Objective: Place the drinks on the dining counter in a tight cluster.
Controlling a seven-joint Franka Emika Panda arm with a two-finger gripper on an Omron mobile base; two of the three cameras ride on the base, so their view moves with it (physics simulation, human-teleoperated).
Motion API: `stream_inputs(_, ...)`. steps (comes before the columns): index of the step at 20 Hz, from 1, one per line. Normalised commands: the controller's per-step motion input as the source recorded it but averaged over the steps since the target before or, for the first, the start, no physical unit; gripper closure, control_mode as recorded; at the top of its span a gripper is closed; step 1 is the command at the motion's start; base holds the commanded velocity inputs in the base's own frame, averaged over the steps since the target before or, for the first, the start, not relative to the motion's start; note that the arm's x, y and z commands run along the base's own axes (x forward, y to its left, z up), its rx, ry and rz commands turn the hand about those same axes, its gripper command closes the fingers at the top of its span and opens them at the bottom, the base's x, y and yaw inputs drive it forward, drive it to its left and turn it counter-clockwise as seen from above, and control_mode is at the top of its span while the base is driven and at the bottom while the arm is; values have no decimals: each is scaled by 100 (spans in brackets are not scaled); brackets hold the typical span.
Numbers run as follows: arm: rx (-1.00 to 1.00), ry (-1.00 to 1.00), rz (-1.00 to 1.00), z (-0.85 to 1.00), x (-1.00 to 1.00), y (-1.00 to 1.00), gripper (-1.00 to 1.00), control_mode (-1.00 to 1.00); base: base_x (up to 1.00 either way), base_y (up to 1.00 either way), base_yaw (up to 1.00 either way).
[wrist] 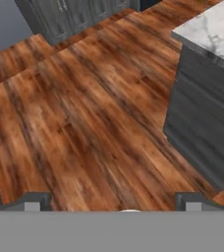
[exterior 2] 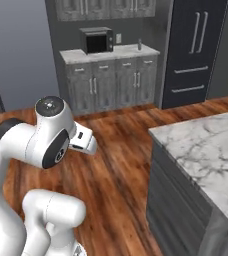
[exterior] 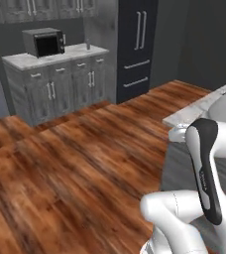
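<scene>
The two-finger gripper (wrist: 112, 206) stands wide apart and empty, its dark finger tips (wrist: 31, 202) spread over the reddish-brown plank floor (wrist: 84, 123). The long white-grey veined marble dining counter (exterior 2: 211, 145) on its grey base lies ahead and to the right of the hand, its near corner closest. No bottles can be seen on the stretch of top in sight, but one stands on the far counter, right of the microwave, and the base must close in there first.
</scene>
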Motion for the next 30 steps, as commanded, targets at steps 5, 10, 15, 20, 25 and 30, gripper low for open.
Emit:
stream_inputs(5, 0, 0, 0, 0, 0, 0, -100, 100, 100, 41, 0)
stream_inputs(10, 0, 0, 0, 0, 0, 0, -100, 100, 100, 48, -1)
stream_inputs(15, 0, 0, 0, 0, 0, 0, -100, 100, 100, 42, -7)
stream_inputs(20, 0, 0, 0, 0, 0, 0, -100, 100, 100, 22, -16)
stream_inputs(25, 0, 0, 0, 0, 0, 0, -100, 100, 100, 56, -11)
stream_inputs(30, 0, 0, 0, 0, 0, 0, -100, 100, 100, 47, -3)
